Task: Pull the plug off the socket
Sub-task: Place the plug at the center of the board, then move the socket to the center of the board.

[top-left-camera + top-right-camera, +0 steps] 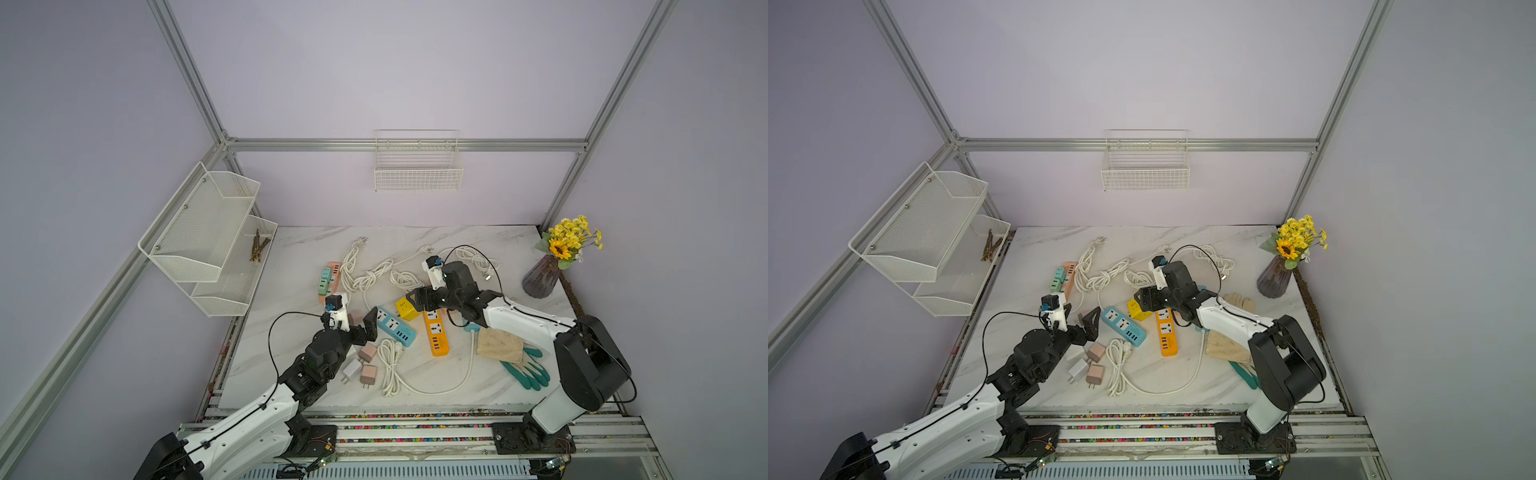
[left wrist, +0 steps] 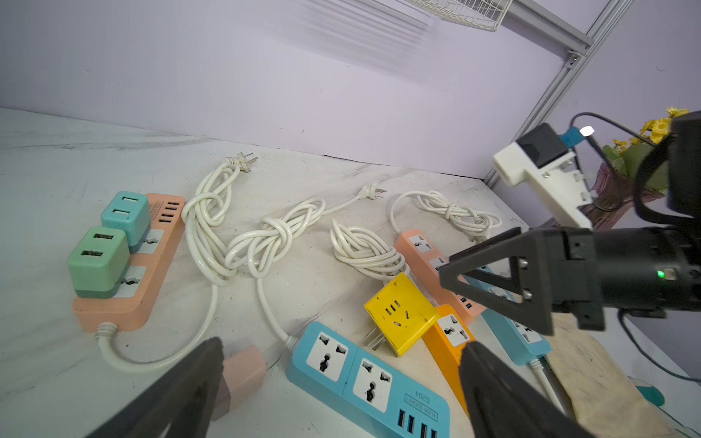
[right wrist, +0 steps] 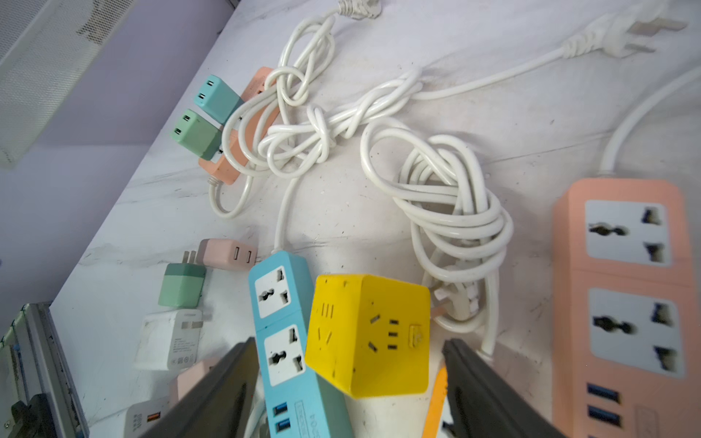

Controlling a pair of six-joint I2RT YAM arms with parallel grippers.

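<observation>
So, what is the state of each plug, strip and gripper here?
yellow cube plug, unplugged, prongs bare, lying tilted beside the orange strip.
teal charger, plugged into the pink strip.
green charger, plugged into the same strip.
blue strip, sockets empty.
left gripper, open, empty.
right gripper, open, jaws either side of the yellow cube plug.

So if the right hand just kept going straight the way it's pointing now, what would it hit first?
Most likely the yellow cube plug. In the right wrist view it lies just ahead, between the fingers of the open right hand. Depth is unclear, so the hand might instead pass just over it.
</observation>
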